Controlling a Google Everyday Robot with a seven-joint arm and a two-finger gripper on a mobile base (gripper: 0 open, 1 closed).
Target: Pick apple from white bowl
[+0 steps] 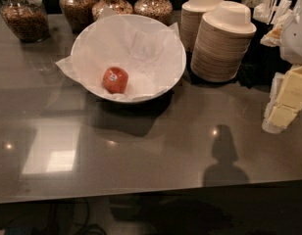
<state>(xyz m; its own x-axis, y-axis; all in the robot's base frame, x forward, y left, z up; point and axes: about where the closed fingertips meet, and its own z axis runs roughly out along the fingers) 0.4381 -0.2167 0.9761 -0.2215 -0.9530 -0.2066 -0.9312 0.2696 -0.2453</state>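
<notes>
- Closest to me is the front edge of the dark, shiny worktop. It shows pale reflections of light and one dark shadow towards the right.
- At the right edge, a little further in, the hand hangs over the worktop. I take the pale yellowish part under the white arm to be the hand.
- Whether the hand is released or clenched I cannot tell. It is cut by the border and seen from an unhelpful side. It is surely not grasping the fruit.
- The hand is well apart from the fruit, with a wide bare strip of worktop between them.
- In the middle distance, left of centre, stands the white bowl. It is lined with crinkled tissue paper, which sticks out over the rim on the left.
- The apple lies at the bottom of this bowl, on the paper, on the side nearer to me. It is red-orange and its small white sticker faces upward.
- Nothing touches the apple, so I judge the task is at its very beginning.
- What is left is to reach over the bowl, go down inside it, close on the apple and lift it out.
- Behind the bowl to the right stand two stacks of beige paper bowls, turned upside down and close together.
- Farthest away, along the back edge, is a row of glass jars with brownish contents.
</notes>
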